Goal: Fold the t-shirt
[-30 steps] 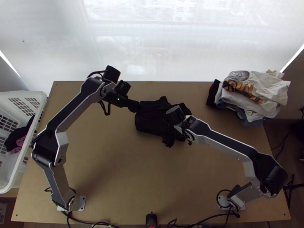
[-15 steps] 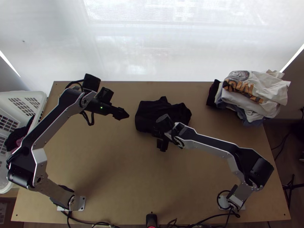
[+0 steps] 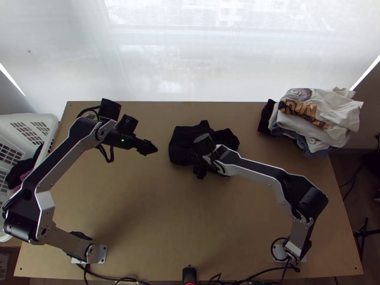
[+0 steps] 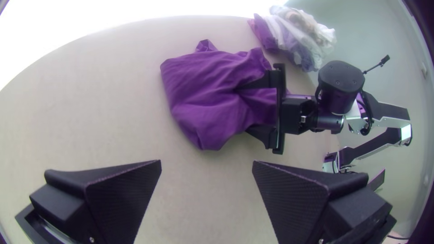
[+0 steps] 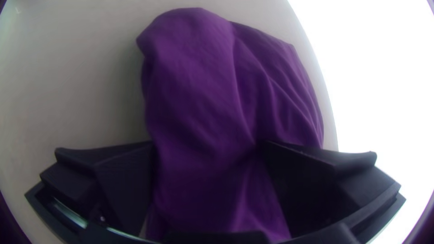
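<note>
Left gripper [image 3: 150,148]: above the table [image 3: 142,213], near the t-shirt [image 3: 183,145] but clear of it. Fingers [image 4: 122,199] spread wide; bare tabletop shows between them in its wrist view.

Right gripper [image 3: 199,164]: at the t-shirt, on the side facing the arm bases. Fingers [image 5: 307,180] spread wide too, cloth lying between them. One finger overlaps the fabric, the other sits along its edge; no pinch seen. Whether either presses on the cloth, I can't tell.

T-shirt: beyond the table's middle, toward the far side, in a compact, creased bundle with a small corner sticking out at the far edge. Number of folds unclear.

Around: heap of clothes [image 3: 323,118] at the table's far right corner, pale pieces on top, blue and black lower down. White basket [image 3: 52,124] off the left side, dark and pink garments [image 3: 19,171] inside. Pale sheet [image 3: 213,52] beyond the far edge. Small black device [image 3: 189,274] at the near edge, cables beside it.

In the way: right gripper and its wrist cover part of the t-shirt from above; left arm crosses the basket's near part. Basket cut off by the top view's left edge. Cloth runs out of the right wrist view's bottom.
</note>
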